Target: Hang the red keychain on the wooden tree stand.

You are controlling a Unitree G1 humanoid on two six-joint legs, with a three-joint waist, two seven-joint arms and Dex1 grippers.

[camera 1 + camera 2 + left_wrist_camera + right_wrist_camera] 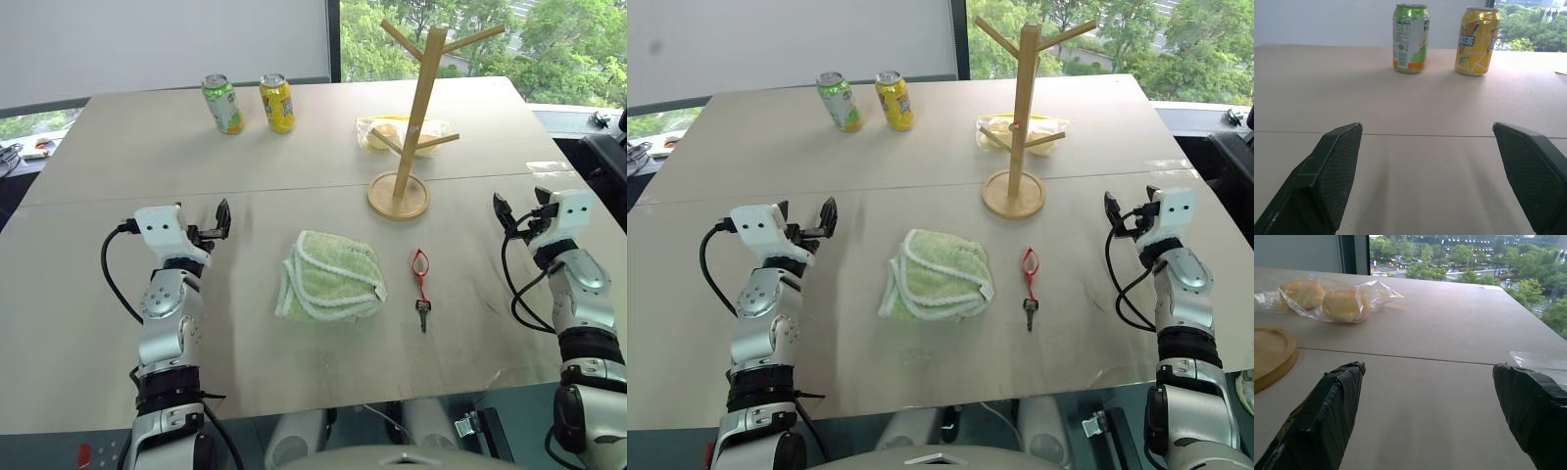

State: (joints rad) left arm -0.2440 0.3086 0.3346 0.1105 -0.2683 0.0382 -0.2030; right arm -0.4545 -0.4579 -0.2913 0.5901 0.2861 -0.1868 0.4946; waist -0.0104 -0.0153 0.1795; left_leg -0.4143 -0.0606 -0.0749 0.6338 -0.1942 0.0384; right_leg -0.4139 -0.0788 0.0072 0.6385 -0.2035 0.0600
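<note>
The red keychain [420, 268] lies flat on the table, its loop toward the stand and its small dark key toward the near edge. The wooden tree stand [418, 113] rises from its round base [399, 197] just beyond the keychain; its pegs are bare. My left gripper [222, 218] hovers over the table's left side, open and empty, far from the keychain. My right gripper [502, 210] is at the right side, open and empty, to the right of the keychain and the stand. In the right wrist view, the stand's base [1268, 355] sits beside my open right gripper [1428, 367].
A folded green towel [328, 276] lies left of the keychain. A green can [223, 104] and a yellow can [277, 102] stand at the back left. A clear bag of buns [1337, 303] lies behind the stand. A table seam runs across the middle.
</note>
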